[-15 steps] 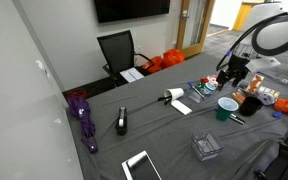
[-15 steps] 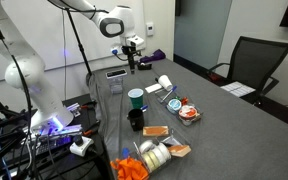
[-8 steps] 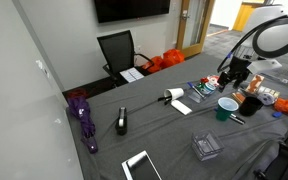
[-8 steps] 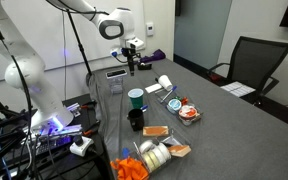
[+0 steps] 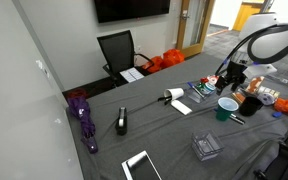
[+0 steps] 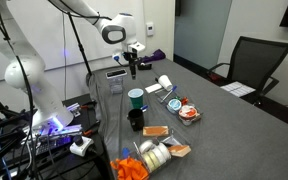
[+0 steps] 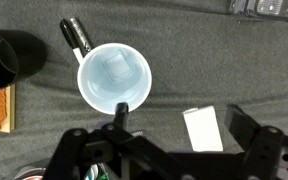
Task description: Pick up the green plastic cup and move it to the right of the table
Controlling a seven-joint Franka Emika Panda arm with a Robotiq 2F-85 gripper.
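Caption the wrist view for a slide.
Top-down on the green plastic cup, whitish inside, upright on the grey table; darker cup at left, white card lower right.

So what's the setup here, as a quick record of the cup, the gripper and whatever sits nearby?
cup: green plastic cup, upright, empty, standing on the table
gripper: gripper hangs above the table, apart from the cup, holding nothing
neighbours: darker cup and black pen beside the green one
progress: cup not yet picked up
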